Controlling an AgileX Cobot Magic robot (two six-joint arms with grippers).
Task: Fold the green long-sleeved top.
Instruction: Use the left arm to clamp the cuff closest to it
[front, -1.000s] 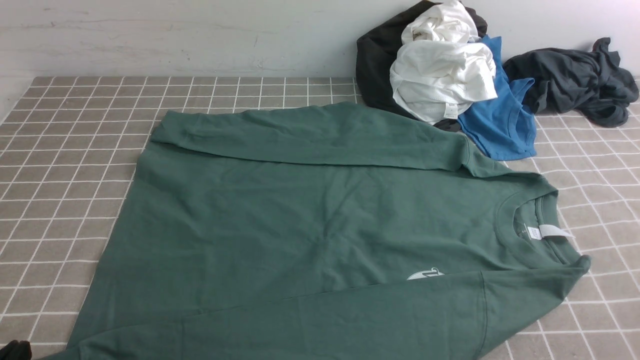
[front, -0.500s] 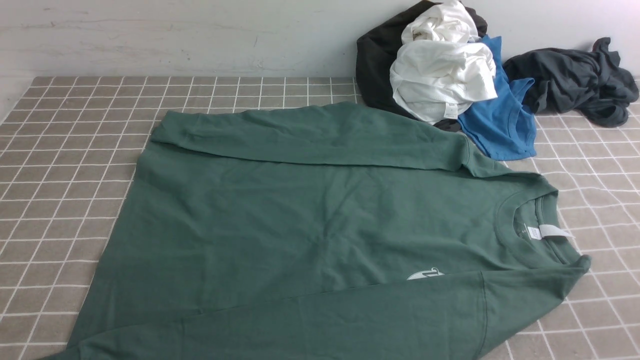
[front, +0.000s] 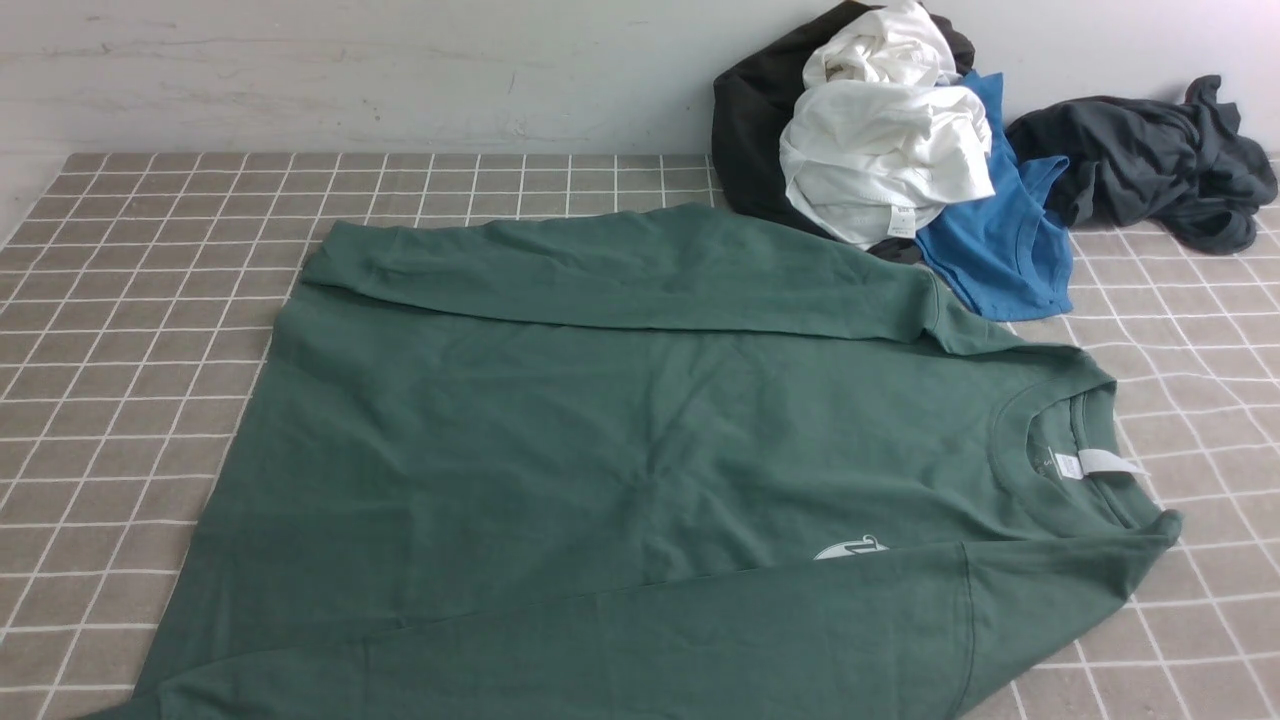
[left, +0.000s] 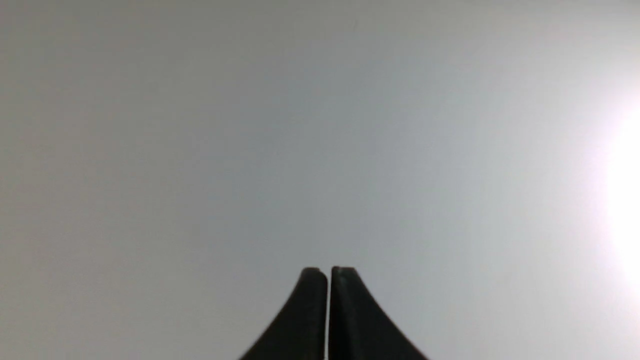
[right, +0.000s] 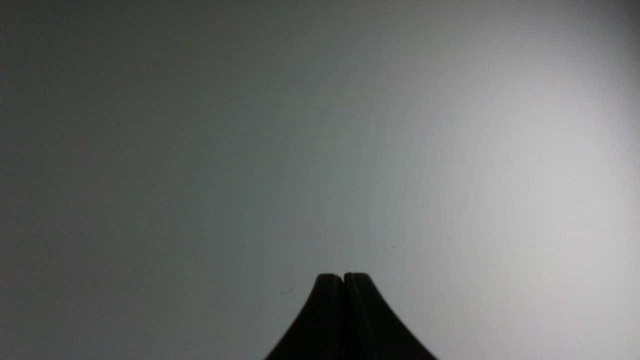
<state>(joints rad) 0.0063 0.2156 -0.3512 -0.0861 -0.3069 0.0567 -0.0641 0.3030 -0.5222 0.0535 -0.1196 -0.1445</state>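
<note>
The green long-sleeved top (front: 620, 440) lies flat and face up across the middle of the checked table cover (front: 120, 330), filling most of the front view and running off its near edge at 6 o'clock. Its ribbed collar (front: 1010, 440) points to 3 o'clock, with the white neck label (front: 1105, 463) showing inside the opening, and its hem lies towards 9 o'clock. The far sleeve (front: 620, 270) is folded over the body along the 12 o'clock edge, its cuff end reaching towards 10 o'clock. The near sleeve (front: 700, 640) is laid across the body along the 6 o'clock edge and covers the lower part of the small white chest logo (front: 850, 548). At 1 o'clock a heap of clothes rests against the pale wall (front: 350, 70): a black garment (front: 750, 130) at the back, a crumpled white garment (front: 880, 160) on top, and a bright blue T-shirt (front: 1000, 250) whose edge lies just beside the top's far shoulder. A dark grey garment (front: 1150, 160) is bunched at 2 o'clock, apart from the top. Neither arm shows in the front view. In its wrist view the left gripper (left: 328, 272) has its two black fingertips pressed together with nothing between them, against a blank pale surface. The right gripper (right: 344, 277) is likewise pressed together and empty
</note>
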